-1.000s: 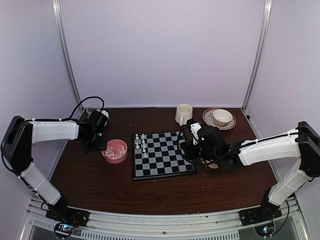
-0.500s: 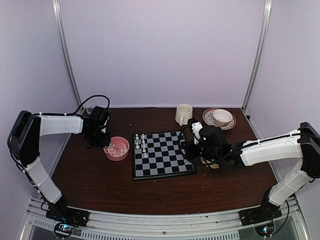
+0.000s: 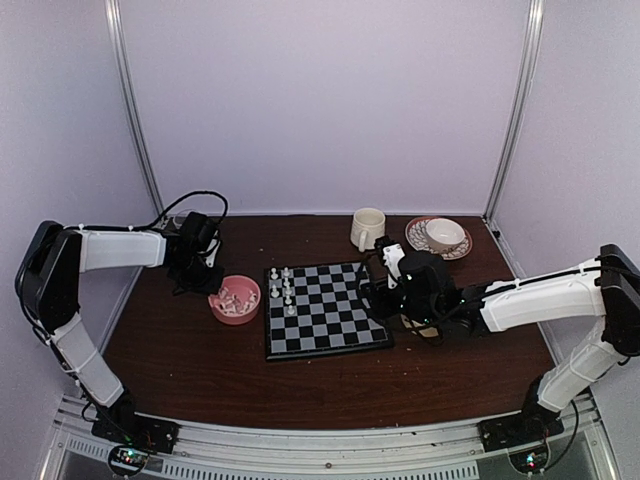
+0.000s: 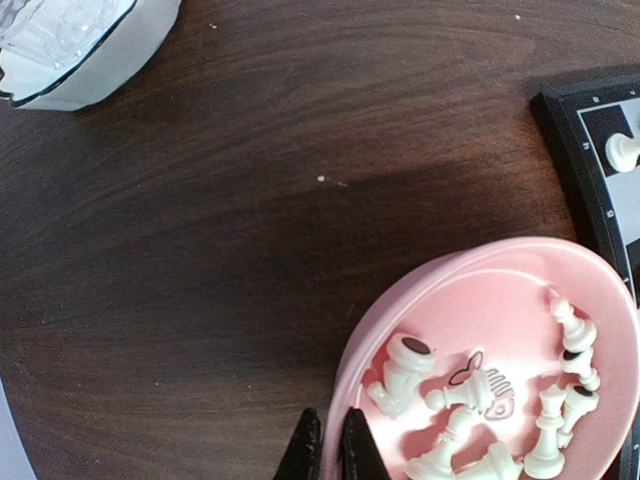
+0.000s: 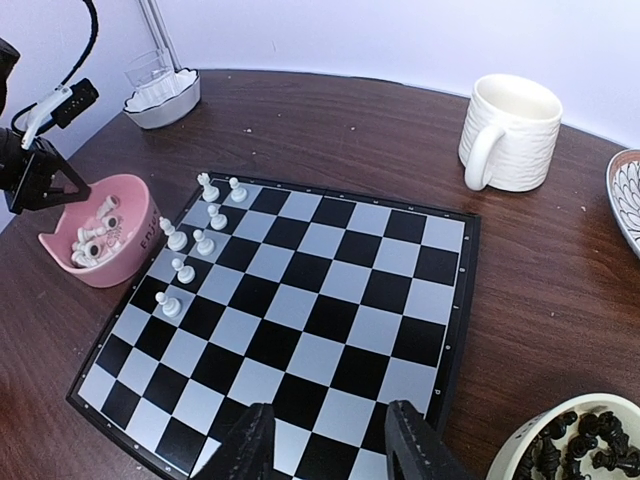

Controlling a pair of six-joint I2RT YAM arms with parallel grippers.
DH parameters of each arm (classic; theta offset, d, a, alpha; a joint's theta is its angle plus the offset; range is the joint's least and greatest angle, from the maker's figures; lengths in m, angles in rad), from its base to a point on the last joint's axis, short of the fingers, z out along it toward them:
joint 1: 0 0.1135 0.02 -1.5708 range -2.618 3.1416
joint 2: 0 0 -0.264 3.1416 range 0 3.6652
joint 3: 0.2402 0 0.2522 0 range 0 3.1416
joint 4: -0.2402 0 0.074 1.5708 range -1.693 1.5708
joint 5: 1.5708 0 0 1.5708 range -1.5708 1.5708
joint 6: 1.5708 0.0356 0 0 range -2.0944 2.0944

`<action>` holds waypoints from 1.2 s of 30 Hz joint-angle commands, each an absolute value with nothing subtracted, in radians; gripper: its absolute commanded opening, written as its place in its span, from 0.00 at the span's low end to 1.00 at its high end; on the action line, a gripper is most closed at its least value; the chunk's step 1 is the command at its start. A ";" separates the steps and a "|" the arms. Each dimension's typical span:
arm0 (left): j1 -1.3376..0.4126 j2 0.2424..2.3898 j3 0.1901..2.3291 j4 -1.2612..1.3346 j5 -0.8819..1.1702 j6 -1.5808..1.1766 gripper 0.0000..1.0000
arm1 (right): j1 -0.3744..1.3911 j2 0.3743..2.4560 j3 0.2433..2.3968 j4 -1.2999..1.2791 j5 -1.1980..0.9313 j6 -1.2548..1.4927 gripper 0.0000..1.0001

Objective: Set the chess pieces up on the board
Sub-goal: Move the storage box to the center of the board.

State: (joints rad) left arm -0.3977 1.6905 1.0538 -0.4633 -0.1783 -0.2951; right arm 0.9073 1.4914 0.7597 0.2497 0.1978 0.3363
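**White side barely started, black side untouched**

In the top view, the board (image 3: 325, 310) lies mid-table (image 3: 200, 380), and a few white pieces (image 3: 289, 297) stand along its left side. The pink bowl (image 3: 235, 299) sits just left of the board. My left jaws are at the bowl's far side, away from the board. My right jaws hang at the board's right edge.

In the left wrist view, the left jaws are together, clamped on the pink bowl's rim. A heap of white pieces lies loose inside it.

In the right wrist view, the right jaws stand apart with nothing between them, over the board's right side. I count seven white pieces in the two columns nearest the pink bowl, and every other square is bare. The black pieces (image 5: 585, 450) lie piled in a cream bowl (image 5: 515, 440) just right of the board.

I judge this an early stage. Most of the white set and all of the black set have yet to be placed.
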 commanded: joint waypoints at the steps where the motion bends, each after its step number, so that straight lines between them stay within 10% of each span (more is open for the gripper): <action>1: -0.394 1.694 1.043 -0.514 -0.112 -0.154 0.00 | 0.904 1.468 0.742 0.271 0.178 0.334 0.39; 18: -0.394 1.827 1.154 -0.663 -0.143 0.093 0.00 | 0.903 1.453 0.721 0.292 0.167 0.329 0.38; 28: -0.396 1.730 1.175 -0.691 -0.238 -0.118 0.52 | 0.903 1.460 0.724 0.299 0.167 0.321 0.38; 36: -0.500 1.523 1.102 -0.751 -0.429 -0.487 0.58 | 0.904 1.470 0.729 0.303 0.157 0.322 0.38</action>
State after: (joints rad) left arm -0.4412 1.6295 1.1507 -0.7086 -0.3088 -0.2287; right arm 0.9073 1.4757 0.7338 0.2829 0.1669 0.3355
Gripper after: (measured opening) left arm 0.585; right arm 0.381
